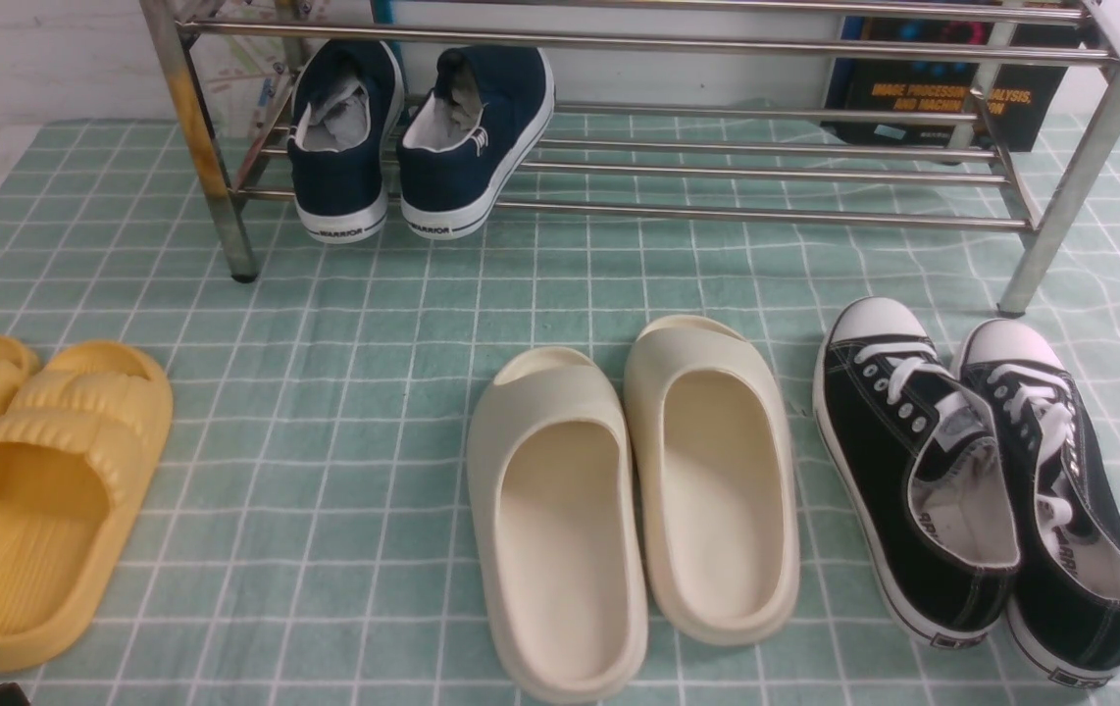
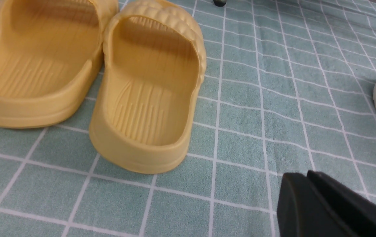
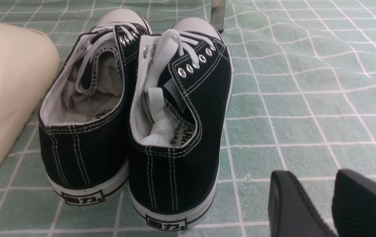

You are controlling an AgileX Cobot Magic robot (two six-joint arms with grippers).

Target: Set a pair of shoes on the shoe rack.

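Two navy-blue slip-on sneakers [image 1: 423, 137] with white soles stand side by side on the lower tubes of the chrome shoe rack [image 1: 717, 181], at its left end, heels toward me. My left gripper [image 2: 301, 179] is shut and empty, low over the cloth near the yellow slides. My right gripper [image 3: 309, 179] is open and empty, behind the heels of the black sneakers. Neither gripper shows clearly in the front view.
A green checked cloth [image 1: 364, 392] covers the table. Yellow slides [image 1: 40, 490] lie front left, cream slides [image 1: 634, 500] in the middle, black lace-up sneakers [image 1: 972, 480] front right. A dark book [image 1: 942, 98] leans behind the rack.
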